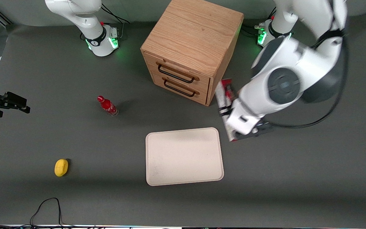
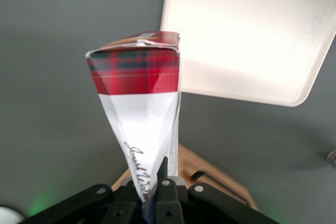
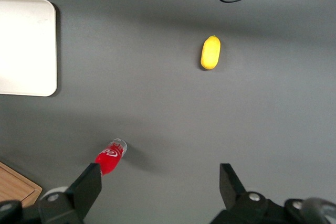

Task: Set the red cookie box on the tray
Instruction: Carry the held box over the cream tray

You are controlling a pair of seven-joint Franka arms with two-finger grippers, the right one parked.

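Observation:
The red cookie box (image 1: 225, 97), a long thin carton with a red tartan end and white faces, hangs in the air beside the wooden cabinet, clear of the table. My gripper (image 1: 238, 133) is shut on its middle; most of the box's middle is hidden by the wrist. In the left wrist view the red cookie box (image 2: 143, 114) runs out from between the fingers (image 2: 167, 174), which press on its white face. The cream tray (image 1: 184, 156) lies flat, nearer the front camera than the cabinet, just beside the gripper. The tray (image 2: 252, 40) shows bare past the box's tartan end.
A wooden two-drawer cabinet (image 1: 191, 51) stands at the back middle. A small red bottle (image 1: 107, 106) stands toward the parked arm's end, and a yellow oval object (image 1: 61, 167) lies nearer the front camera there. Cables (image 1: 48, 206) trail along the front edge.

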